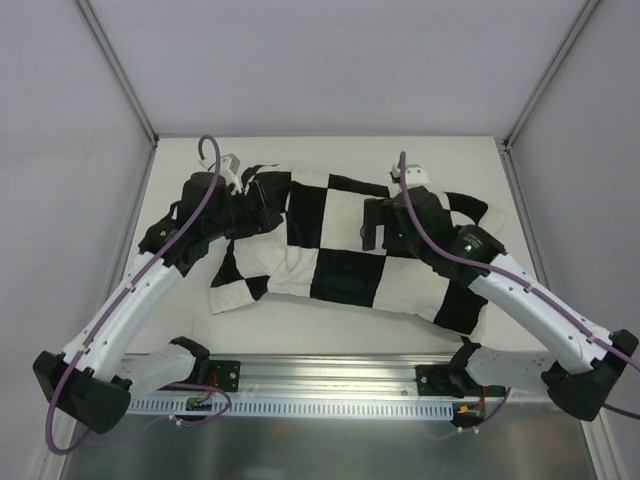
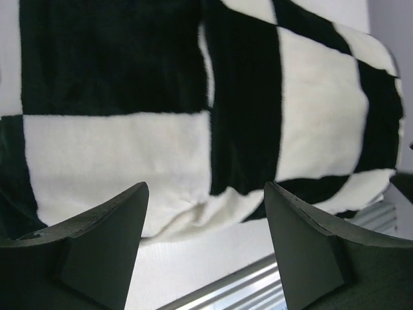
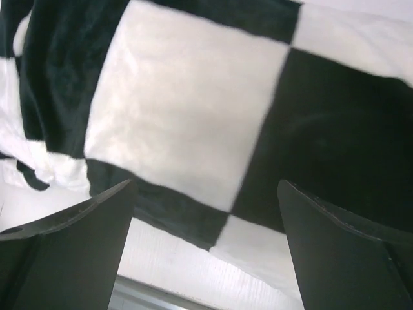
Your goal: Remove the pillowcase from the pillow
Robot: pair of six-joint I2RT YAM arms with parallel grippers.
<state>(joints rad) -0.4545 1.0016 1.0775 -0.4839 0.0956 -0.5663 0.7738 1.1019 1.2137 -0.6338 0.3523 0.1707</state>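
On table (image 1: 330, 320): checkered pillowcase (image 1: 340, 245) lying rumpled.
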